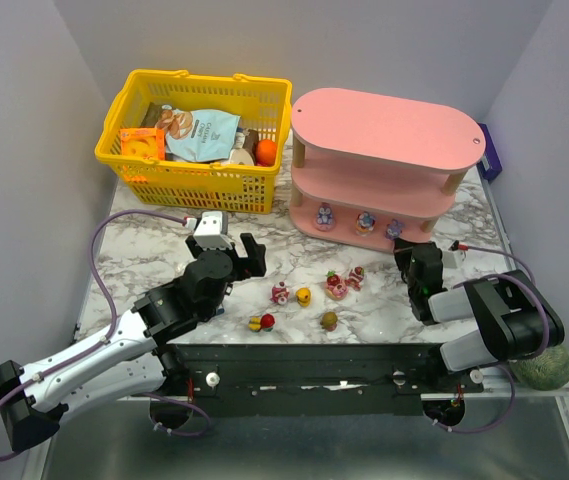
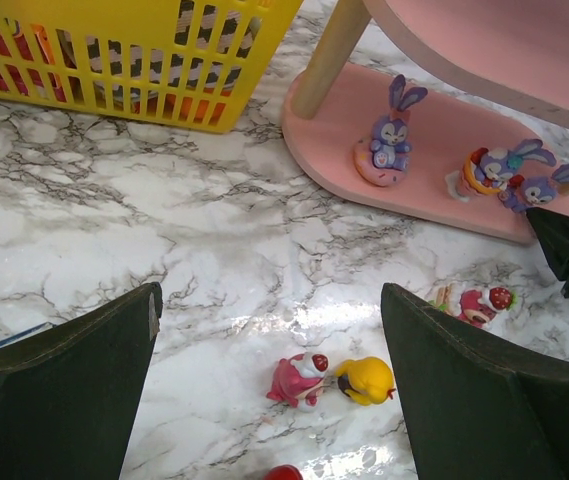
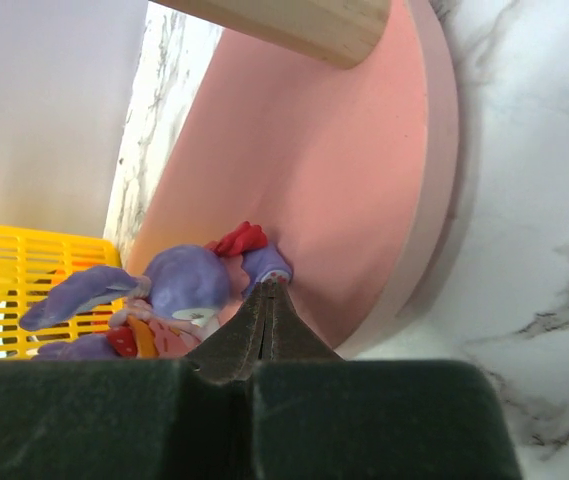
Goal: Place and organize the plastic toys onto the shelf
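Placing step. Right gripper (image 3: 267, 290) clenched, empty, tips at purple toy (image 3: 189, 280) on shelf (image 3: 344, 170) bottom tier. Left gripper (image 2: 269, 300) released, in front of shelf; next, likely: grasp loose toys (image 1: 304, 296).

Left arm (image 1: 94, 365): white-grey link, black joints, purple cable (image 1: 144, 212). Right arm (image 1: 489, 322): black, grey. Left gripper (image 2: 269, 290): black wedge fingers (image 2: 59, 400).

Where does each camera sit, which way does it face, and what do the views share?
Top external: above and behind, looking down at the table, yellow basket and pink shelf; left arm and right arm show.
Left wrist: above the table, facing down at the loose toys, the shelf's bottom tier at upper right; left gripper's open fingers frame the bottom.
Right wrist: close at the bottom tier's rim, facing a purple toy; right gripper's shut tips show.
Shared: all three see purple toys on the bottom tier.
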You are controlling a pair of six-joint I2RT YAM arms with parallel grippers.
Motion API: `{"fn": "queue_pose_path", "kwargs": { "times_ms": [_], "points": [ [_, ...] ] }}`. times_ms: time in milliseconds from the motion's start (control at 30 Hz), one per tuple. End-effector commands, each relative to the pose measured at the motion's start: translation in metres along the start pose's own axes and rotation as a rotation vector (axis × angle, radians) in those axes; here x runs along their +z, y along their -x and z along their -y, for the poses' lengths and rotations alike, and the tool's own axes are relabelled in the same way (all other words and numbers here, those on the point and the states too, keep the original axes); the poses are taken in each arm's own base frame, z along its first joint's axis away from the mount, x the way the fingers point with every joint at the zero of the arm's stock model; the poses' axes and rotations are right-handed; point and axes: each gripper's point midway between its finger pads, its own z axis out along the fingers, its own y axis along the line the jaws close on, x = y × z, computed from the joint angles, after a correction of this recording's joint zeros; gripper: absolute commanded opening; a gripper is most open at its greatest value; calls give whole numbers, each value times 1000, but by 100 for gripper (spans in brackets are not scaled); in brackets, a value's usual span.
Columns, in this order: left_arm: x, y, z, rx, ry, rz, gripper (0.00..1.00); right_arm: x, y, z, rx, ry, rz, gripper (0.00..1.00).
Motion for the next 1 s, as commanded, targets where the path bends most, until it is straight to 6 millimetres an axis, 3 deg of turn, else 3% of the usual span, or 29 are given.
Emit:
{"fn": "queue_pose_path", "kwargs": {
  "times_ms": [0,500,533,600,633,667,833,867,900,967],
  "points": [
    [2,3,1,-2,-7,8,99,8,16,-4,15,-13,79,1],
    [0,2,1,-8,-10,7,99,8,26,-7,16,-19,93,1],
    [0,2,1,-8,-11,6,99,5,29,-13,22,-4,98,1],
    [-1,2,1,-14,-16,7,99,0,29,-7,10,-44,86,1],
    [-1,2,2,-14,-18,5,99,-4,36,-17,19,-24,96,1],
    [-2,3,3,-21,-26,5,99,-8,32,-3,-6,-87,72,1],
    [-8,5,4,-41,-48,0,99,-29,49,-12,-43,-135,75,1],
    [-9,6,4,-46,-52,1,99,-34,48,-3,-71,-173,62,1],
    [-10,6,5,-50,-58,-2,99,-41,53,-14,-68,-138,67,1],
    [-13,6,5,-56,-65,-6,99,-49,50,-9,-110,-146,30,2]
  ]
}}
